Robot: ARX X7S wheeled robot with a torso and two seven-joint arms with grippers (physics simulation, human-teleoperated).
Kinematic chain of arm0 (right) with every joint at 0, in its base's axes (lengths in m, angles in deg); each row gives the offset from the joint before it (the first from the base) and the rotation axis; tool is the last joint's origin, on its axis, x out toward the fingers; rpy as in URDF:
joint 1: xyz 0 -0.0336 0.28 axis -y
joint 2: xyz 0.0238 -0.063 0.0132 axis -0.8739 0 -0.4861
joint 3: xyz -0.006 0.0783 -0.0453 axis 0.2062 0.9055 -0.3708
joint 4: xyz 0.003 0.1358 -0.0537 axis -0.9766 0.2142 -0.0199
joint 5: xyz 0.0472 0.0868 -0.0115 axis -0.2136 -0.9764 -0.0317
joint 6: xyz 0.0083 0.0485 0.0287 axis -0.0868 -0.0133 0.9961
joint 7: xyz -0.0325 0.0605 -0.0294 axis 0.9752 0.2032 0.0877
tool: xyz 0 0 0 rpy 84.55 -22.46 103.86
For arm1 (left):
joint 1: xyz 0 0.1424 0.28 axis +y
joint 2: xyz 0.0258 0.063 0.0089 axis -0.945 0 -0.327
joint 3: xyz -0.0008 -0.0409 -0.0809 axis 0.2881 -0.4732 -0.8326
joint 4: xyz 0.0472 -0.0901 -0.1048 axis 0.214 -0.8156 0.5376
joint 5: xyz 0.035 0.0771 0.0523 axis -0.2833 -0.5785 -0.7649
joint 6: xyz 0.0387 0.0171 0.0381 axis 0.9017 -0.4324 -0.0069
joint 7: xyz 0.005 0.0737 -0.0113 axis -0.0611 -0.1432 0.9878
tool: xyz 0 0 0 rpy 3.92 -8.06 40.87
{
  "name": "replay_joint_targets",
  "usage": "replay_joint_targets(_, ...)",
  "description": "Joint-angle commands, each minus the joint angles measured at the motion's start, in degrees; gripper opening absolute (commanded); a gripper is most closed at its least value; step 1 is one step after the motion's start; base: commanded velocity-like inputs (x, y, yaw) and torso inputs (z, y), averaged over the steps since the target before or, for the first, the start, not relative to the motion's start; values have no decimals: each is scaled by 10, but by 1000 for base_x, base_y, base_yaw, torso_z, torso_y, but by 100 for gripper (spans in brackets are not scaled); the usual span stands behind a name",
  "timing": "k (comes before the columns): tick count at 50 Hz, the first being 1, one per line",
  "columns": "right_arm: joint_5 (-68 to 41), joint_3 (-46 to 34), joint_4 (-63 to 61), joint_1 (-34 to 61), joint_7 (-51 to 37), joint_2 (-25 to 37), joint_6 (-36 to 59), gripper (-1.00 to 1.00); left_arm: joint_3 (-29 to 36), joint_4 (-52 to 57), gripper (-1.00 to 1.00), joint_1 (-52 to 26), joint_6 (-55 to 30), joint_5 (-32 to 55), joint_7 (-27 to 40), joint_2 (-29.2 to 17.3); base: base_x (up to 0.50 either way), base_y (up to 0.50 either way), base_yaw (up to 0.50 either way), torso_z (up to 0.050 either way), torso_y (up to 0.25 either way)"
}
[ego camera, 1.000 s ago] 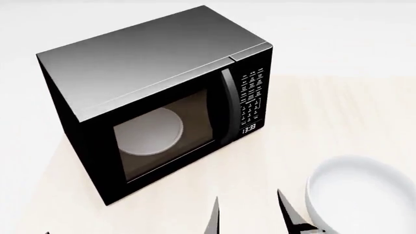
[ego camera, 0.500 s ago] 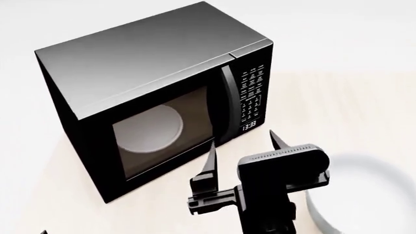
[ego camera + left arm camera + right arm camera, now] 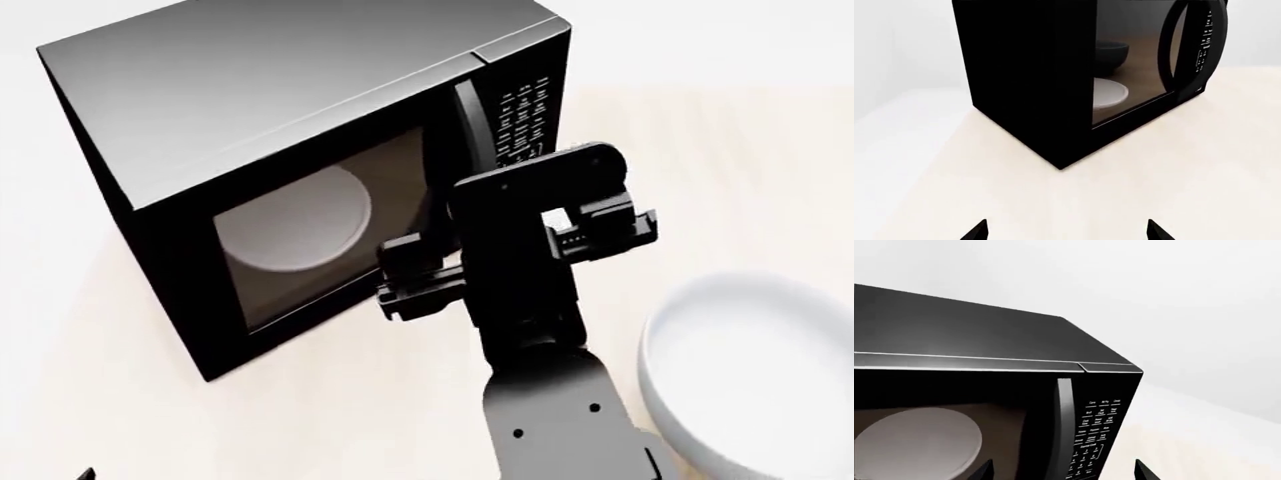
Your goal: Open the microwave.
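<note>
Black microwave (image 3: 307,150) on pale table, door shut, round plate inside.

black microwave (image 3: 267,110), white-marked button panel (image 3: 1094,440), pale round plate (image 3: 294,220) inside

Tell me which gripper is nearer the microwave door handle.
Right. The right gripper is raised just in front of the door handle; the left gripper hangs low off the microwave's front-left corner.

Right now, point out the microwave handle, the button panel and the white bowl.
microwave handle (image 3: 1063,425), right wrist view, mid-length of the vertical bar.
button panel (image 3: 1095,432), right wrist view, among the white-marked keys.
white bowl (image 3: 747,300), head view, on the far rim.
</note>
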Motion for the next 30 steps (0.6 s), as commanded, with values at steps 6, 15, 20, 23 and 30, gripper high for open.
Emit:
replay_joint_targets(6, 12, -23, 35, 67, -4, -5, 26, 100, 6, 1, 100, -1, 6, 11, 6, -7, 0, 0, 0, 0, -71)
replay_joint_targets(15, 1, -20, 43, 79, 2, -8, 29, 100, 7, 2, 100, -1, 7, 20, 6, -11, 0, 0, 0, 0, 0)
replay_joint_targets(20, -10, -14, 69, 88, 7, -14, 19, 100, 8, 4, 100, -1, 7, 21, 8, -14, 0, 0, 0, 0, 0)
replay_joint_targets(23, -11, -15, 83, 93, 7, -14, 13, 100, 8, 4, 100, -1, 8, 22, 9, -15, 0, 0, 0, 0, 0)
replay_joint_targets(30, -11, -19, 116, 102, 6, -19, -4, 100, 11, 7, 100, 1, 10, 21, 13, -17, 0, 0, 0, 0, 0)
